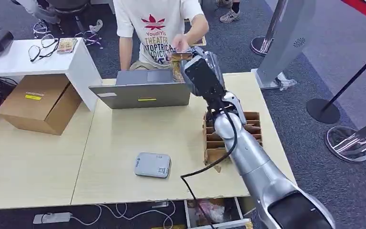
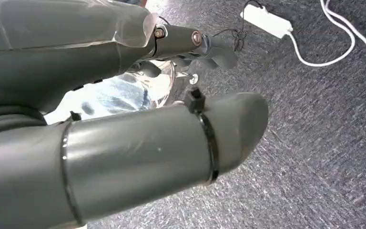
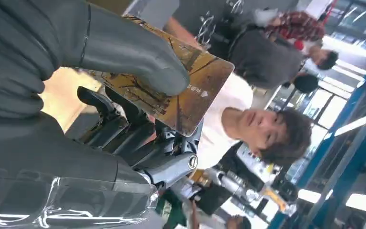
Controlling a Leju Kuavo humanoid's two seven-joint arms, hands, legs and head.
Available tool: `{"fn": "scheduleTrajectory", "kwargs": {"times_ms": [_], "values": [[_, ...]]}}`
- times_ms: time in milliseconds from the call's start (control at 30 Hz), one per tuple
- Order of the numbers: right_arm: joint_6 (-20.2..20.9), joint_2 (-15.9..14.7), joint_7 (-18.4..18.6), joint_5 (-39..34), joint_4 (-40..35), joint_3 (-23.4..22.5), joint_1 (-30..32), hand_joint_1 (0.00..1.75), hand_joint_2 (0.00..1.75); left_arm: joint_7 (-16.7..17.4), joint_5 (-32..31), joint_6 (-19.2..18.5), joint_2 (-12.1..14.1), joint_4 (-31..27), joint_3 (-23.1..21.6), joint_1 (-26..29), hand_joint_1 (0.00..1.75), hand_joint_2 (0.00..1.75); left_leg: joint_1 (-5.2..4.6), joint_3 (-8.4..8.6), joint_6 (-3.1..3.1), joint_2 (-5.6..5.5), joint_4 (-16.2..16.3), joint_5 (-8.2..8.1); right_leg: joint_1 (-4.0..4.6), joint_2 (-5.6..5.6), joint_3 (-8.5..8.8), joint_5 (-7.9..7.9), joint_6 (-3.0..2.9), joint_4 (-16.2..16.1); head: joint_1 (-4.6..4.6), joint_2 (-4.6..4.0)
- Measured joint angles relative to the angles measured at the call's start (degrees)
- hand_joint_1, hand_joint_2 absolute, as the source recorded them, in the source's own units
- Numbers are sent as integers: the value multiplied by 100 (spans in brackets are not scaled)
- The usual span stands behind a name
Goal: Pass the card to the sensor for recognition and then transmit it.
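My right hand (image 1: 198, 71) is stretched out over the far edge of the table and holds a golden-brown patterned card (image 1: 177, 64). The right wrist view shows the thumb (image 3: 133, 57) pressed on the card (image 3: 202, 90), with the darker fingers behind it. A person in a white T-shirt (image 1: 155, 28) sits behind the table, and the person's hand (image 1: 182, 44) is right at the card's top edge. The grey sensor pad (image 1: 152, 165) lies flat on the table near the front. My left hand (image 2: 124, 119) hangs above the carpet, holding nothing.
An open laptop (image 1: 143, 90) stands at the table's far edge. A brown slotted card holder (image 1: 252, 129) sits under my right forearm. A cardboard box (image 1: 38, 102) and a white side table (image 1: 14, 59) are at the left; stanchion bases (image 1: 323, 110) are at the right.
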Motion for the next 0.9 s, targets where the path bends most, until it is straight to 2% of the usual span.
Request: {"fn": "scheduleTrajectory", "kwargs": {"times_ms": [333,800,833,867,900], "values": [[-306,44,57,377,836,-217,-480,175,175,26,-11,-7,-2,0,0,0,0,0,0,0,0,-1,0,0,0,0,0,0,0,0,0,0],[-374,122,-155,431,1214,-321,-380,175,175,29,-2,-7,-2,0,0,13,0,0,1,0,0,-1,0,0,1,0,0,0,0,0,2,0],[-376,131,-175,453,1220,-322,-340,133,175,27,-4,-7,-2,0,0,13,0,0,0,0,0,-1,0,0,0,-1,0,0,0,0,0,0],[-385,140,-181,486,1233,-319,-305,47,175,29,-4,-7,-2,0,0,14,0,0,1,0,0,-1,0,0,1,0,0,0,0,0,2,0],[-392,151,-192,507,1255,-319,-269,16,175,27,-4,-7,-2,0,0,16,0,0,1,0,0,-1,0,0,1,0,0,0,0,0,0,0]]}}
